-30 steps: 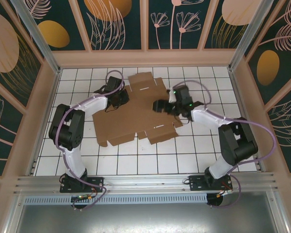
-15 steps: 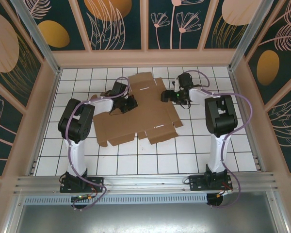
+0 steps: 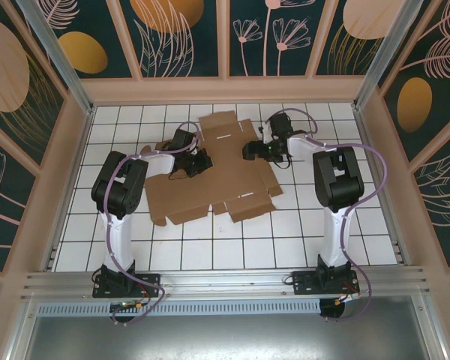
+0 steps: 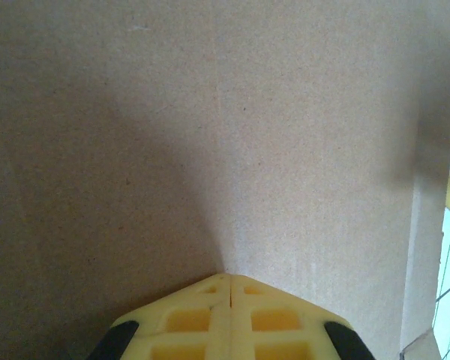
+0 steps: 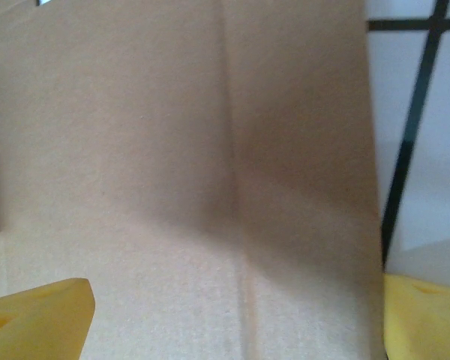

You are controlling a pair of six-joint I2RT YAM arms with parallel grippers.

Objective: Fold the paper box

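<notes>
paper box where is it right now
In the top external view the paper box lies on the tiled table, between the left fingers and right fingers.

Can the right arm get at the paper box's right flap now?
Likely yes: the right pincer is open at the paper box, one finger over the cardboard, the other past its edge; nothing blocks it.

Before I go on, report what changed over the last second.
The right arm folded back, and the right fingers moved from over the right part of the paper box toward its far right edge; they now stand open over the cardboard. The left fingers, shut, shifted rightward, further onto the sheet. The box stayed flat in the same place.
</notes>
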